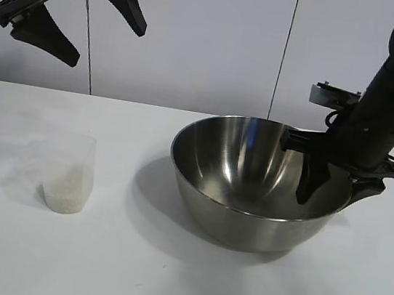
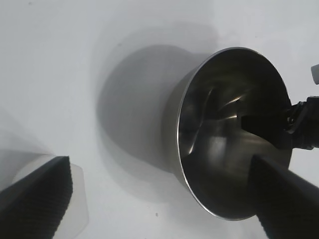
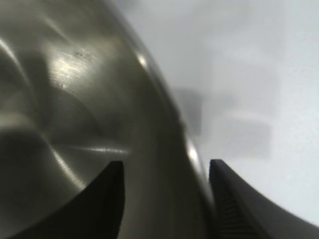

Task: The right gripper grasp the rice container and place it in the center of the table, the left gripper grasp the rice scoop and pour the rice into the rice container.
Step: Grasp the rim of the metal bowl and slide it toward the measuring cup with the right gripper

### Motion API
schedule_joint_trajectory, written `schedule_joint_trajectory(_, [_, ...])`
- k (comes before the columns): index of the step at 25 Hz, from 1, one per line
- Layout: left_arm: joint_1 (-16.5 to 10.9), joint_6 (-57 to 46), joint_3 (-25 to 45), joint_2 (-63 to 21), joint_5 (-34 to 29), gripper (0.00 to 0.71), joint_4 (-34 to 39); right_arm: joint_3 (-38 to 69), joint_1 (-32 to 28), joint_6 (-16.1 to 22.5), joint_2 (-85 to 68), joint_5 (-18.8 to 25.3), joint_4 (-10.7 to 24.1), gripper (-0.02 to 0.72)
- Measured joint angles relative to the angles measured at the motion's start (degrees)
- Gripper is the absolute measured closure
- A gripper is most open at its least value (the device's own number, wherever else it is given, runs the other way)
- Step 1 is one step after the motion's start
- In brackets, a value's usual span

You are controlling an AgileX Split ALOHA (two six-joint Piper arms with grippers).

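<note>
Your right claw (image 1: pixel 331 182) straddles the rice container (image 1: pixel 239 190) rim, part open, not clamped; left claw (image 1: pixel 79 17) hangs wide open, empty.

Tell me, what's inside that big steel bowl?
The rice container holds no rice; only one finger of the right gripper reaches inside, straddling the rim. The near wall hides the lowest part.

The steel bowl (image 1: pixel 246 187) stands upright and empty on the white table (image 1: pixel 164 275), right of centre. The clear scoop (image 1: pixel 67 173) stands upright at left, well apart, rice (image 1: pixel 63 198) filling its bottom.
</note>
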State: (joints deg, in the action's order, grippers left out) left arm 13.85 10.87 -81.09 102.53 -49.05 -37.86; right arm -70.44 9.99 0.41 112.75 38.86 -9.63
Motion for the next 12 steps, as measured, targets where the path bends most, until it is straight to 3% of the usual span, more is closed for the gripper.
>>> schedule_joint_trajectory(2, [0.00,0.00,0.00,0.00,0.00,0.024,0.00,0.00,0.00,0.00,0.00,0.00,-0.23,0.610])
schedule_joint_trajectory(4, [0.00,0.00,0.00,0.00,0.00,0.024,0.00,0.00,0.00,0.00,0.00,0.14,-0.89,0.665])
schedule_joint_trajectory(9, [0.00,0.00,0.00,0.00,0.00,0.024,0.00,0.00,-0.46,-2.20,0.00,1.52,-4.29,0.694])
schedule_joint_trajectory(12, [0.00,0.00,0.00,0.00,0.00,0.024,0.00,0.00,-1.97,-5.57,-0.45,3.14,-9.08,0.694])
